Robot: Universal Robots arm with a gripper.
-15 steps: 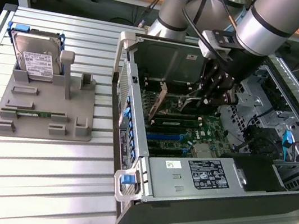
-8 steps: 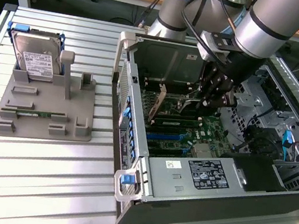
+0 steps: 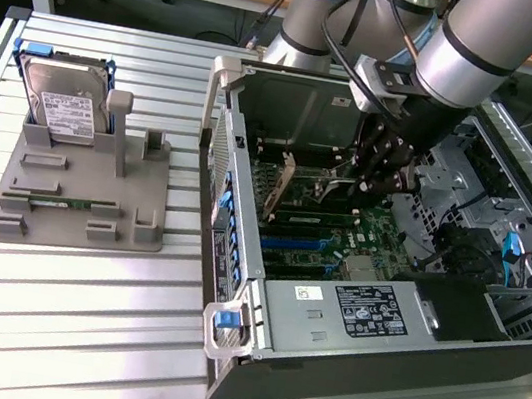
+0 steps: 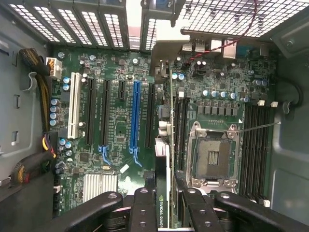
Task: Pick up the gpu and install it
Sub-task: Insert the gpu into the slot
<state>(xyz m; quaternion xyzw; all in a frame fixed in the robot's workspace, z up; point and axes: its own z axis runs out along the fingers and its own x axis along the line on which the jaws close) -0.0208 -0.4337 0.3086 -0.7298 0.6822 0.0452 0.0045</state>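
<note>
The gpu (image 4: pixel 167 145) is seen edge-on in the wrist view as a thin card with a green-labelled edge. It stands upright over the motherboard (image 4: pixel 116 72), between a black expansion slot (image 4: pixel 148 116) and the memory slots (image 4: pixel 181 130). My gripper (image 4: pixel 167 212) is shut on it, with black fingers (image 4: pixel 144 208) on either side. In the exterior view the gripper (image 3: pixel 384 173) is lowered inside the open computer case (image 3: pixel 232 285), and the card's end (image 3: pixel 286 188) points toward the rear wall. Whether the card touches a slot I cannot tell.
A long blue slot (image 4: pixel 136 116) and a white slot (image 4: pixel 75 106) lie beside the card, with the bare CPU socket (image 4: pixel 212 154) on its other side. On the exterior view's left, a grey fixture (image 3: pixel 134 199) holds a hard drive (image 3: pixel 64 102) and a memory stick (image 3: pixel 49 198). The power supply (image 3: pixel 360 311) fills the case's near end.
</note>
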